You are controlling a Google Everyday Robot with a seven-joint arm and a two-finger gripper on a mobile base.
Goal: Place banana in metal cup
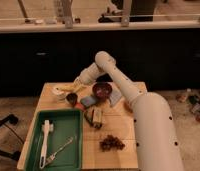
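a wooden bench [120,131] is seen from above, with a dark counter front behind it. the white arm [145,117] is brought in from the lower right, bent at an elbow over the far edge of the bench, and turned back down and to the left. the pincer [76,83] is found at the end of that forearm, low over the far left part of the bench, just above the cluster of small dishes. it is shut, but whether it is closed on anything thin cannot be told.

the banana [67,88] is seen as a pale-yellow curved shape right at the tip of the pincer, lying roughly level. it is placed over or against the small white dish [57,93]; whether it is lifted or resting there cannot be told. the metal cup [71,98] is stood just in front of the banana, upright and dark inside, and the banana is not in it.

a maroon bowl [102,91] is set to the right of the cup. an orange-red round fruit [79,106] is placed just beside the cup on its near side, with a blue block [88,101] next to it. a pale flat item [116,97] is laid right of the bowl. a small packet [96,118] is found nearer the middle, and a dark bunch of grapes [111,143] near the front edge.

a green tray [68,125] is set on the left front of the bench, and a white utensil [44,137] and a metal fork [59,150] are laid in it.
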